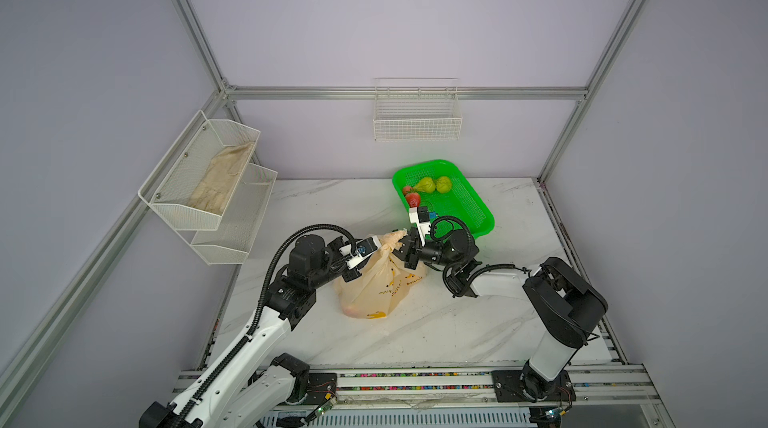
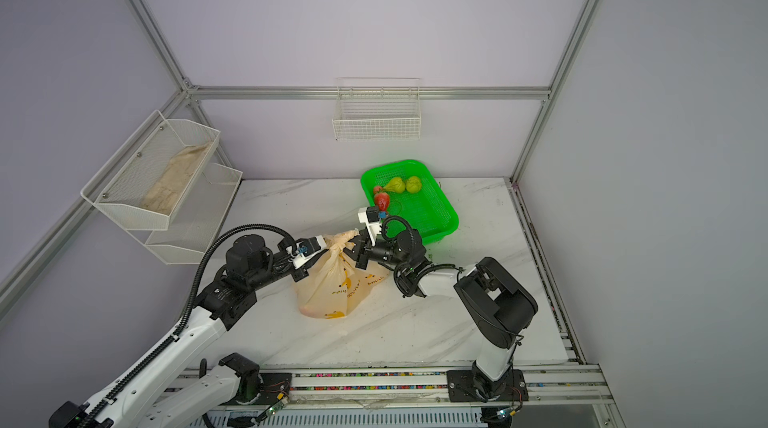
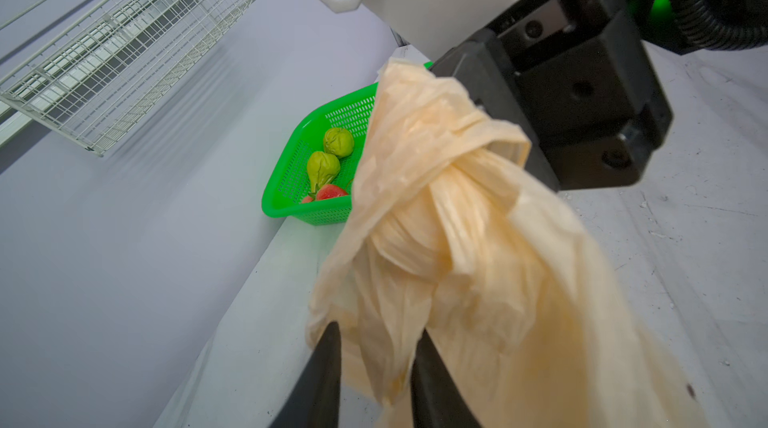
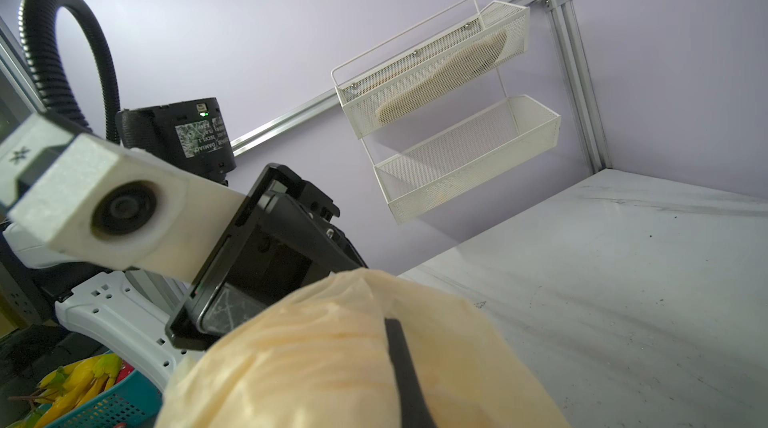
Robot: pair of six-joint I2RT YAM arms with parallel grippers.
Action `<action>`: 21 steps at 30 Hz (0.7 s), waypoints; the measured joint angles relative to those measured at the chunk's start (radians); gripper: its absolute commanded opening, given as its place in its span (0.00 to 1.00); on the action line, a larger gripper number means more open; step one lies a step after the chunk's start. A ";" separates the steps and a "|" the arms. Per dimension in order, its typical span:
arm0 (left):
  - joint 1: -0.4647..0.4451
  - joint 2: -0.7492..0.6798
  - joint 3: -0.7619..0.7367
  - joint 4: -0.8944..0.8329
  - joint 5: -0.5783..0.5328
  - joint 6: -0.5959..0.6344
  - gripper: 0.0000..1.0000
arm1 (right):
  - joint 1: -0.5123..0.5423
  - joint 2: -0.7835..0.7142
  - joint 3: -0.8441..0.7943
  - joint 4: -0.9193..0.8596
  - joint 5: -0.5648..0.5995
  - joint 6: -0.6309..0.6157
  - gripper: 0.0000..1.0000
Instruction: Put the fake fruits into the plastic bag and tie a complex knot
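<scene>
The cream-peach plastic bag [image 1: 376, 289] [image 2: 332, 289] lies bulging at mid-table, its handle strips twisted into a knot [image 1: 388, 244] [image 3: 436, 197] on top. My left gripper [image 1: 376, 253] [image 3: 378, 332] is at the knot's left; its jaws stand a little apart, with a loose strip hanging between them. On the knot's right, my right gripper [image 1: 401, 245] [image 4: 388, 322] is shut on the bag's other handle strip, and plastic covers most of its fingers [image 4: 401, 363]. Two green pears [image 1: 426, 185] [image 1: 444, 184] and red strawberries [image 1: 412, 199] lie in the green basket.
The green mesh basket [image 1: 478, 214] stands at the back right of the marble table [image 1: 457, 322]. A white wire basket [image 1: 417, 123] hangs on the back wall. A two-tier mesh shelf [image 1: 208, 181] on the left wall holds folded cream material. A blue basket of yellow bananas [image 4: 104, 409] shows beside the left arm.
</scene>
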 measured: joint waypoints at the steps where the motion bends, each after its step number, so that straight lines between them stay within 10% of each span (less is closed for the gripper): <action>1: 0.000 0.002 0.000 0.000 0.002 0.004 0.27 | 0.000 0.000 0.002 -0.006 -0.001 -0.003 0.00; 21: 0.000 0.011 0.011 -0.008 0.034 0.040 0.10 | 0.000 -0.002 0.026 -0.088 -0.001 -0.053 0.00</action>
